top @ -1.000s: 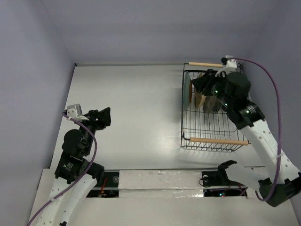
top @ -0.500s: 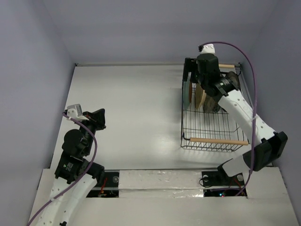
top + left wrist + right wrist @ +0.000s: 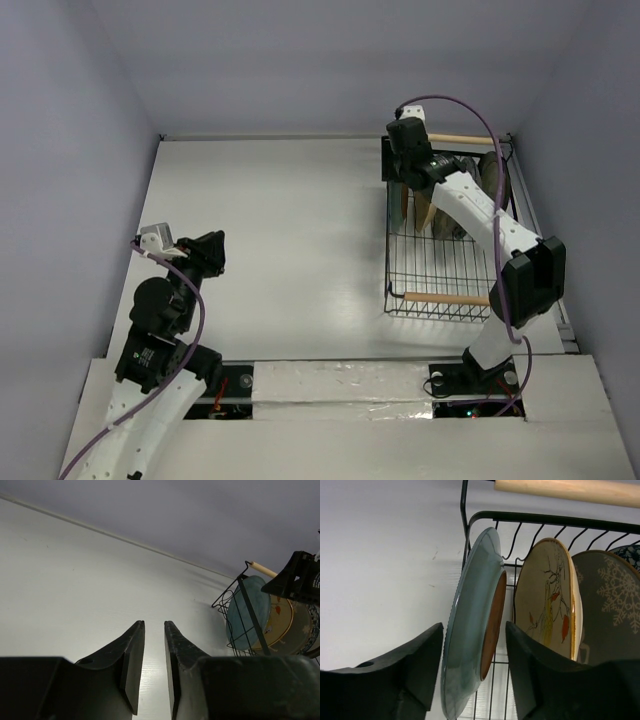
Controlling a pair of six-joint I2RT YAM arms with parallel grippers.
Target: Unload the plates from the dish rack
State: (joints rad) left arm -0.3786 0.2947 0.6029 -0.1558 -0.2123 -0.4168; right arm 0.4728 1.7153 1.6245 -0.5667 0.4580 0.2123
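The dish rack (image 3: 445, 298) stands at the far right of the worktop (image 3: 290, 220). The plates (image 3: 430, 210) stand on edge, side by side, in its far end. The fingers (image 3: 415, 665) of the right gripper (image 3: 474, 630) are at both sides of the leftmost plate (image 3: 470, 605); the left gripper (image 3: 213, 252) is at near left, well apart
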